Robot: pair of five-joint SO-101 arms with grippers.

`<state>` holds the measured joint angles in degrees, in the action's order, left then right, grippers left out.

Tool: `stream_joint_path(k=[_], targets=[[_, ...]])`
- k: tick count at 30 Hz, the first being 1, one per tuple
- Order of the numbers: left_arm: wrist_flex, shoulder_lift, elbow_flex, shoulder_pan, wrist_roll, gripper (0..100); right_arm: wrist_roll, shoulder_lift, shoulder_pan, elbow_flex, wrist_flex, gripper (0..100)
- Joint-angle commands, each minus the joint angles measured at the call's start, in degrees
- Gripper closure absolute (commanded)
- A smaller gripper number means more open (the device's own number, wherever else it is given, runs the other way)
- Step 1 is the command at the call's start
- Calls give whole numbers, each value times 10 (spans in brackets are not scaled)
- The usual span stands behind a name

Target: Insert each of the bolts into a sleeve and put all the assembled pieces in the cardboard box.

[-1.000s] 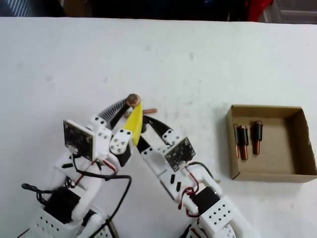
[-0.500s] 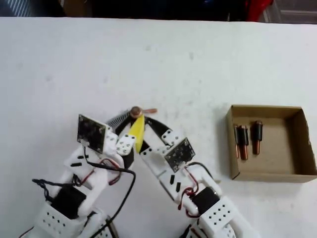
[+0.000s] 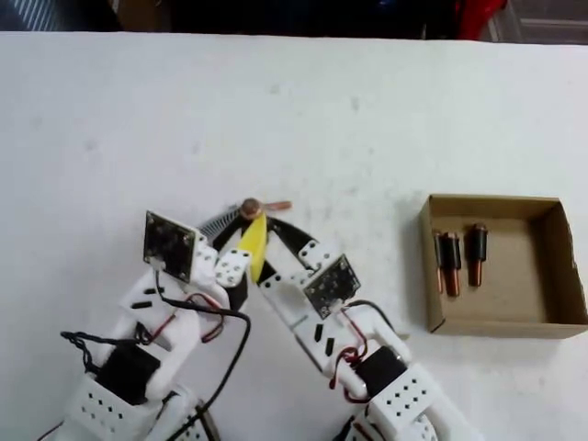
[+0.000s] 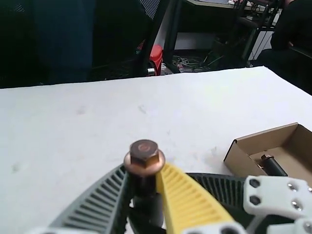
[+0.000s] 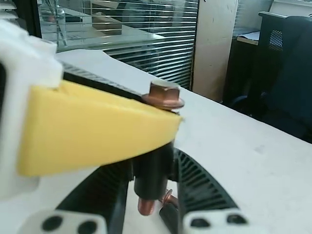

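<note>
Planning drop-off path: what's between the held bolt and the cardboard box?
High view: a short copper piece juts out beside the bolt; from there to the cardboard box the table is bare.

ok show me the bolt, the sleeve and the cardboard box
bolt (image 4: 144,155), left wrist view, on its hex head
sleeve (image 5: 152,170), right wrist view, on its black side
cardboard box (image 3: 525,285), high view, on its bare floor

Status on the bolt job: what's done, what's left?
Done: three assembled pieces, it seems, lie in the cardboard box. In hand: left gripper holds a sleeve with a bolt through it, right gripper close by. Left: getting that piece into the box.
</note>
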<state>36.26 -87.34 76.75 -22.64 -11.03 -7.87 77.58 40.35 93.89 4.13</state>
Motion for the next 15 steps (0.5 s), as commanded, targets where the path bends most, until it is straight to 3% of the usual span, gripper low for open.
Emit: stream_joint_path(k=[1, 8, 15], targets=[[-22, -7, -5, 52, -2, 974, -6, 4, -1, -8, 14, 979], [-18, -7, -4, 54, 42, 801, -6, 4, -2, -8, 14, 978], [-18, -7, -4, 54, 46, 786, -6, 4, -2, -8, 14, 978]])
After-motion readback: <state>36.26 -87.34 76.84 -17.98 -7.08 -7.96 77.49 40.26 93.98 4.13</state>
